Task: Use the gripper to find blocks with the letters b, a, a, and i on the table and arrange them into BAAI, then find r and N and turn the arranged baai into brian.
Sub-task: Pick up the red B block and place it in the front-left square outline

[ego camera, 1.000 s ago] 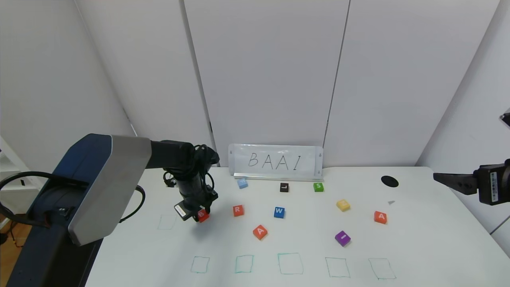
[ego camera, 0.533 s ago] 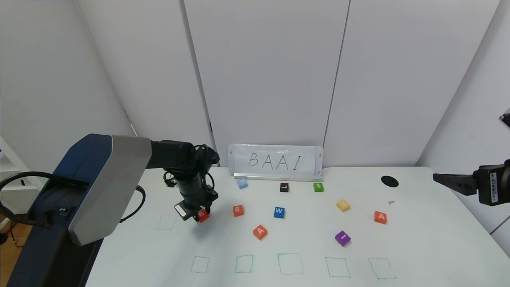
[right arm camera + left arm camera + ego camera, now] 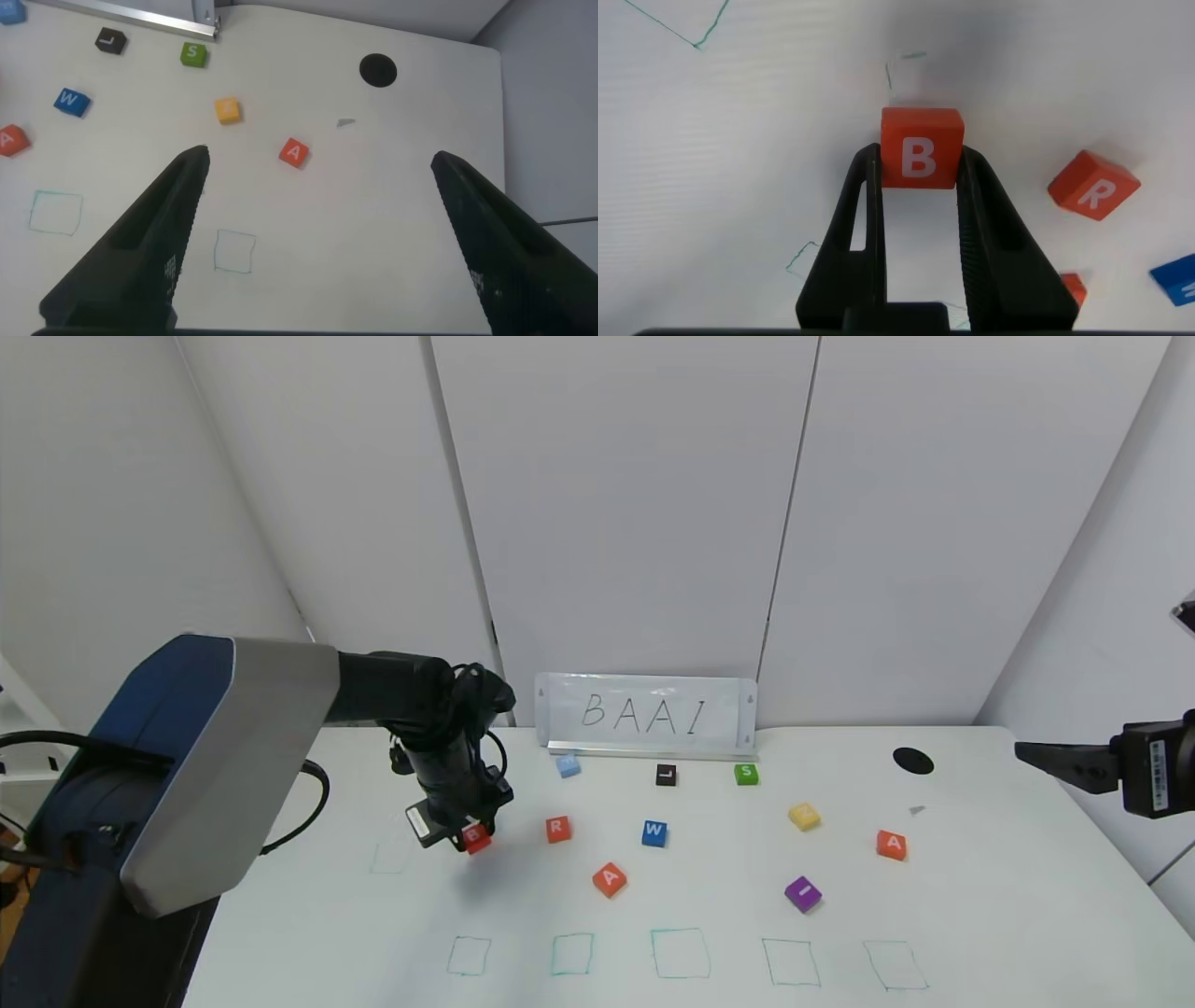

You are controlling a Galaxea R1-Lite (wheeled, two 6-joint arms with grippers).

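Since a moment ago our left arm has come up a little, and the B block (image 3: 476, 838) has come up with it, off the tabletop (image 3: 980, 915). Our left gripper (image 3: 920, 182) has its fingers (image 3: 861, 215) clamped on the sides of the B block. The R block (image 3: 558, 829) lies just beside it. The two A blocks (image 3: 610, 878) and the purple I block (image 3: 802, 893) lie farther right. Our right gripper (image 3: 318, 215) waits at the right edge, fingers wide apart, holding nothing.
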